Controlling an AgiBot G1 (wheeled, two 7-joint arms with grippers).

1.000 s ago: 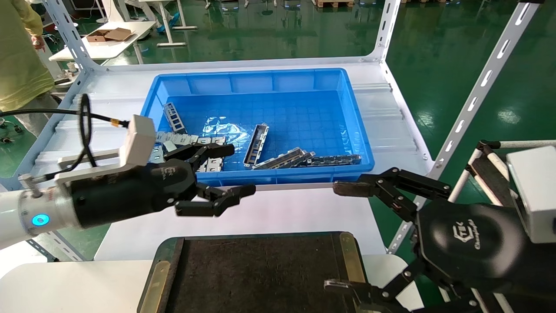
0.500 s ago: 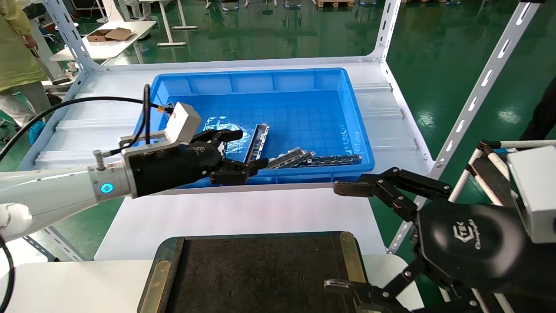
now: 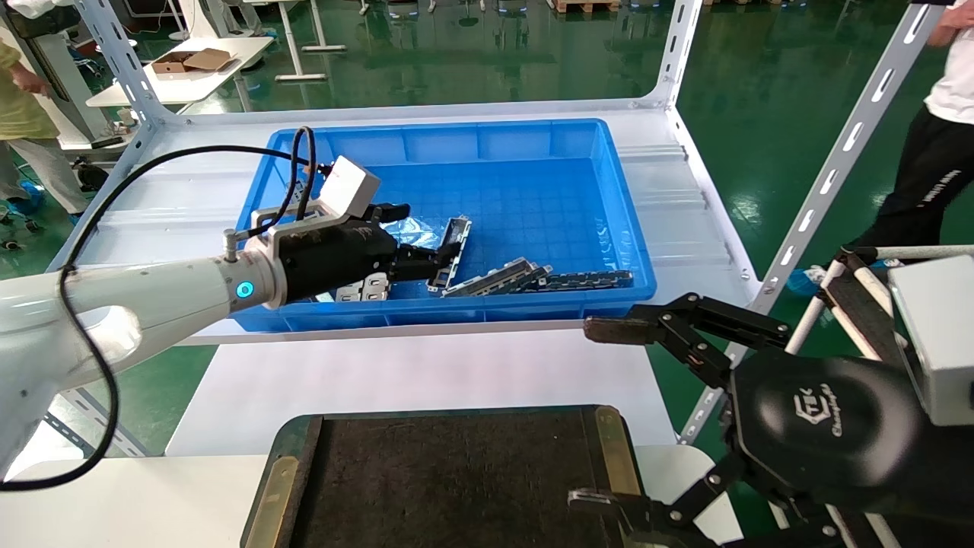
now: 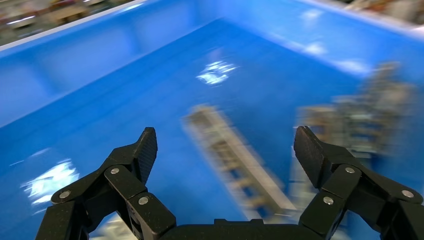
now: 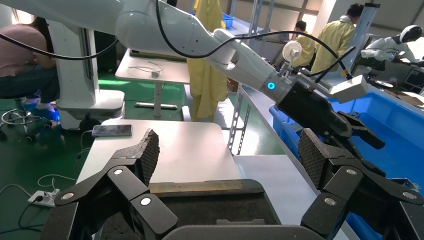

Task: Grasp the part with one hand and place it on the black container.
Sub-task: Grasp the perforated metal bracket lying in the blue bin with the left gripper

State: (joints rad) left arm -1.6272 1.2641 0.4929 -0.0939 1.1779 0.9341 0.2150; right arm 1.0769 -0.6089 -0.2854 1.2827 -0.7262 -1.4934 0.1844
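The blue bin point(image 3: 456, 221) has bare floor across its far half and right side, with room to pass. Its near-left part is crowded: the left gripper point(image 3: 426, 247) reaches in there, fingers spread wide around the part point(image 3: 450, 251), with flat plates point(image 3: 365, 288) just beside and a cluster of bars point(image 3: 533, 278) along the near wall. The black container point(image 3: 449, 479) at the counter's near edge lies bare, the right gripper point(image 3: 601, 415) wide open over its right corner.

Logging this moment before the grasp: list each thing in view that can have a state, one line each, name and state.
left pincer: open, inside the blue bin, reaching toward the part, holding nothing.
right pincer: open, empty, parked at the black container's right edge.
part: lying loose on the bin floor, not gripped.
black container: floor bare, no part on it.
blue bin: open-topped, holding several metal pieces.
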